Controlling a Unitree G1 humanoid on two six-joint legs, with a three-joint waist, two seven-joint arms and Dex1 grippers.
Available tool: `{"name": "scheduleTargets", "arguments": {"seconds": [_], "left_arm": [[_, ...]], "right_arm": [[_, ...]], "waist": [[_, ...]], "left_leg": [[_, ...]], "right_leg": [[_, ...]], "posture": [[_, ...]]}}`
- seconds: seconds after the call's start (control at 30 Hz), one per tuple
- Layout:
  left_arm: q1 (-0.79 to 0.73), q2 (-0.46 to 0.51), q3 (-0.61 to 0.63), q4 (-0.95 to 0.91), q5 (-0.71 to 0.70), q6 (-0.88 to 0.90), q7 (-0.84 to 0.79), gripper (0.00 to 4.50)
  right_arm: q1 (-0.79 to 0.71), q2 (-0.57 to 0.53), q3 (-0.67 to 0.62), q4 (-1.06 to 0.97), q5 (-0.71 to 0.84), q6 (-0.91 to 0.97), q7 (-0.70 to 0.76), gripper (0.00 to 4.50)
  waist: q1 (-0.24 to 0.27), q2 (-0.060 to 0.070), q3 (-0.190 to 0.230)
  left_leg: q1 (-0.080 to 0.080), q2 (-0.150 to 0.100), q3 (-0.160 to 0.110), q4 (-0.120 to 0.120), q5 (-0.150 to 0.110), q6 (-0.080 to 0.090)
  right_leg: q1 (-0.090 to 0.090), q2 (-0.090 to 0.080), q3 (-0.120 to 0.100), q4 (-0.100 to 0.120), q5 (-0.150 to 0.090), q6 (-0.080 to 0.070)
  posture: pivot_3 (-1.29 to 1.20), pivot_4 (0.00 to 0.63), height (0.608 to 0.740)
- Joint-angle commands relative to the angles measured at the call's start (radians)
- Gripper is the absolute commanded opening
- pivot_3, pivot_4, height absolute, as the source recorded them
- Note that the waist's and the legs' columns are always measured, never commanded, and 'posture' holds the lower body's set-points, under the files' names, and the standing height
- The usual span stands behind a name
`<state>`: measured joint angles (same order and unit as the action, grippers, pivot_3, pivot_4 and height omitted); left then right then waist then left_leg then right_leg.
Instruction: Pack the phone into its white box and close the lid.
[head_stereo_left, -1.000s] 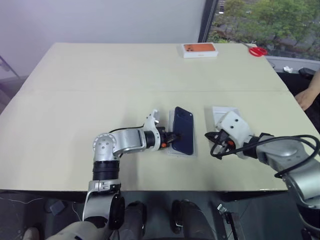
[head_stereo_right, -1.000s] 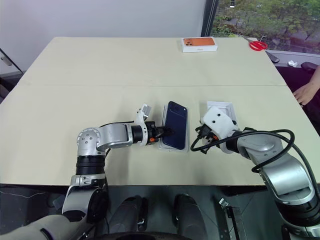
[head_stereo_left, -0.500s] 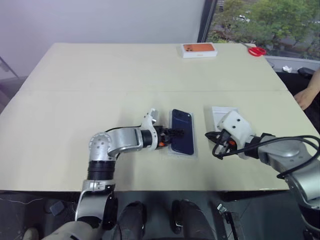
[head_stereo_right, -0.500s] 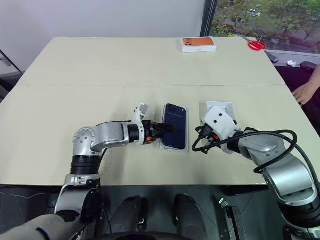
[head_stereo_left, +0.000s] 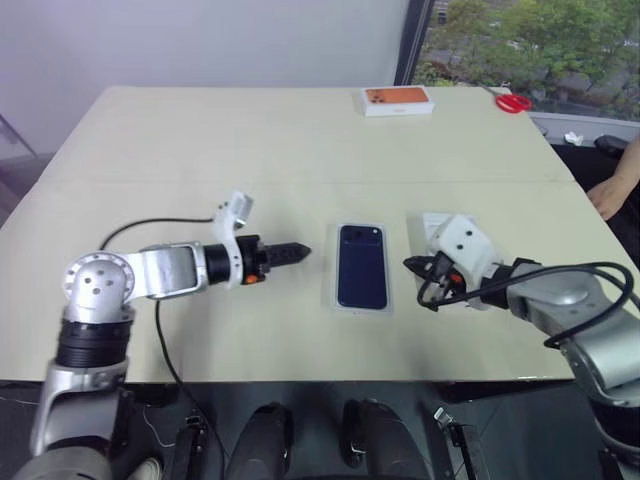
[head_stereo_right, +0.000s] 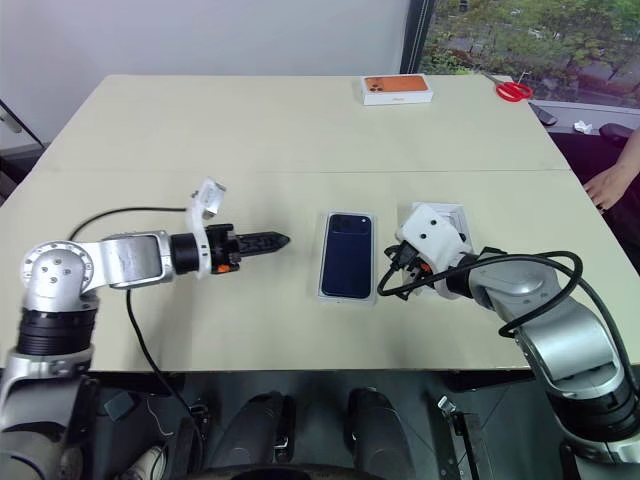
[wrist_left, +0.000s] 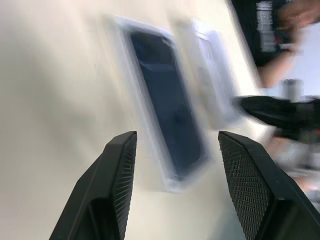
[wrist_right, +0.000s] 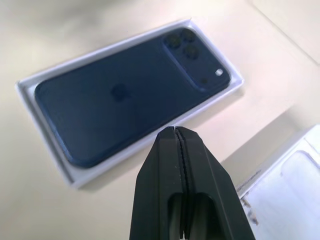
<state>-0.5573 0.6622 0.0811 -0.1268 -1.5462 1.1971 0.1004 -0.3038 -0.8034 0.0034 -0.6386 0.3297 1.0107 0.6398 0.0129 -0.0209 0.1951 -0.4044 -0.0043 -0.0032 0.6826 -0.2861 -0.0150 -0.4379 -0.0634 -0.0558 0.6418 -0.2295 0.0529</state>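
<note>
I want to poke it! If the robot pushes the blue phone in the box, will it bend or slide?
Probably no bending: the phone looks like a stiff, flat slab. Its glossy back would likely be slippery. It lies inside the white box, whose rim should stop a slide, so box and phone might move across the table together.

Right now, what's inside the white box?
The phone lies flat in the white box, back up, camera cluster visible. It covers the box floor, so nothing beneath can be seen.

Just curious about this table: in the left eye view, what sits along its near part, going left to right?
Left pincer → phone lying in the white box → right pincer, with a white lid just behind it.
</note>
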Motion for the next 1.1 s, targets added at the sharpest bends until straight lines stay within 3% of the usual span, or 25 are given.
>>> {"name": "scheduleTargets", "arguments": {"seconds": [0.03, 0.1, 0.2, 0.37, 0.47, 0.63, 0.73, 1.1], "left_arm": [[0.054, 0.094, -0.083, -0.069, 0.455, -0.345, -0.3, 2.72], [0.091, 0.139, -0.15, -0.065, 0.663, -0.515, -0.441, 2.72], [0.141, 0.145, -0.209, -0.037, 0.832, -0.678, -0.597, 2.72], [0.18, 0.107, -0.216, -0.01, 0.935, -0.779, -0.766, 2.72], [0.18, 0.071, -0.235, 0.011, 0.989, -0.809, -0.829, 2.79], [0.188, 0.032, -0.264, 0.027, 1.087, -0.856, -0.9, 2.79], [0.197, 0.006, -0.272, 0.014, 1.104, -0.867, -0.945, 2.79], [0.228, -0.031, -0.287, -0.001, 1.168, -0.944, -1.087, 2.79]], "right_arm": [[-0.035, 0.024, 0.012, 0.018, -0.01, -0.005, -0.034, 0.0], [-0.044, 0.031, 0.024, 0.032, -0.016, 0.001, -0.049, 0.0], [-0.064, 0.053, 0.008, 0.054, -0.013, 0.033, -0.082, 0.0], [-0.112, 0.109, -0.041, 0.083, 0.019, 0.131, -0.128, 0.0], [-0.15, 0.143, -0.084, 0.092, 0.056, 0.241, -0.148, 0.89], [-0.226, 0.197, -0.151, 0.085, 0.052, 0.498, -0.232, 3.29], [-0.253, 0.234, -0.19, 0.104, 0.055, 0.601, -0.282, 3.29], [-0.279, 0.339, -0.217, 0.304, 0.107, 0.604, -0.537, 3.29]], "waist": [[0.0, 0.0, 0.0], [-0.002, 0.001, 0.0], [0.003, 0.001, 0.0], [0.002, 0.001, 0.0], [0.001, 0.001, 0.0], [0.0, 0.001, 0.0], [-0.001, 0.001, 0.0], [-0.002, 0.002, 0.0]], "left_leg": [[0.0, 0.0, 0.0, 0.0, 0.0, 0.0], [0.0, 0.0, 0.002, -0.002, 0.0, 0.0], [-0.001, 0.002, 0.002, -0.003, 0.0, 0.0], [-0.004, 0.003, 0.003, -0.001, -0.001, 0.002], [-0.004, 0.003, 0.003, -0.001, -0.002, 0.004], [-0.004, 0.004, 0.002, -0.001, -0.003, 0.005], [-0.003, 0.004, 0.002, -0.001, -0.003, 0.005], [-0.003, 0.004, 0.002, -0.001, -0.002, 0.005]], "right_leg": [[0.0, 0.0, 0.0, -0.001, 0.0, 0.0], [0.0, 0.0, 0.001, -0.003, 0.0, -0.001], [0.0, 0.001, 0.001, -0.006, 0.0, -0.003], [0.0, -0.001, 0.001, -0.011, 0.001, -0.002], [0.0, -0.001, 0.001, -0.011, 0.003, 0.001], [0.0, 0.0, 0.0, -0.01, 0.003, 0.001], [0.0, 0.0, 0.0, -0.008, 0.003, 0.001], [0.0, 0.001, 0.0, -0.006, 0.003, 0.002]], "posture": [[0.0, 0.15, 0.74], [0.0, 0.15, 0.74], [0.0, 0.15, 0.74], [0.0, 0.15, 0.74], [0.0, 0.15, 0.74], [0.0, 0.15, 0.74], [0.0, 0.15, 0.74], [0.0, 0.15, 0.74]]}}
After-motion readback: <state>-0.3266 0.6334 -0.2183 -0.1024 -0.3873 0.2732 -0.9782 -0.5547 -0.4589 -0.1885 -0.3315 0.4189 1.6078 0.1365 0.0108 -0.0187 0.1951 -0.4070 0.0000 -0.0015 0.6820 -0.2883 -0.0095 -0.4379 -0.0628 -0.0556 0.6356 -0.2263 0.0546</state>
